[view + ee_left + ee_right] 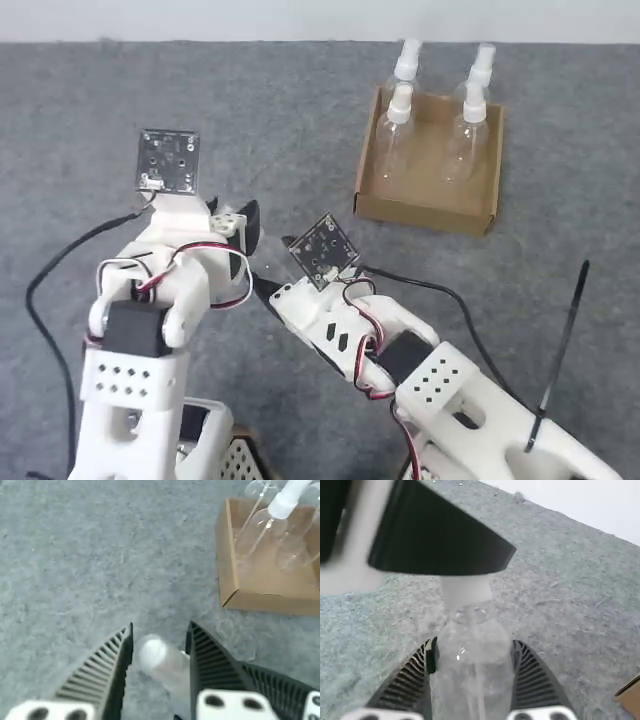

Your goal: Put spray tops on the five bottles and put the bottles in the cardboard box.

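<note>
— Four bottles (397, 140) stand upright in the cardboard box (420, 215), two at the back and two in front, each capped in white. The box rests on the grey counter (250, 110), well apart from both arms, at the top, just right of centre in the high view.

— And the fifth bottle?

— The fifth bottle (472, 680) is clear and sits in the right pincer (474, 647), which is closed on the bottle's body just below the shoulder, one ribbed jaw on each side. It is near the middle of the counter, between the two arms.

— Does it have its top?

— A white spray top (160, 660) sits at its neck. The left pincer (161, 630) is part open around that top, which is between its black jaws but not gripped. In the right wrist view one of those jaws lies across just above the bottle's neck and hides the upper part of the top, so I cannot tell how far down it is seated.

— How do the two pincers stand to each other?

— In the high view they meet nearly tip to tip, the left arm's coming in from the left and the right arm's from the lower right. The box lies beyond them.
</note>
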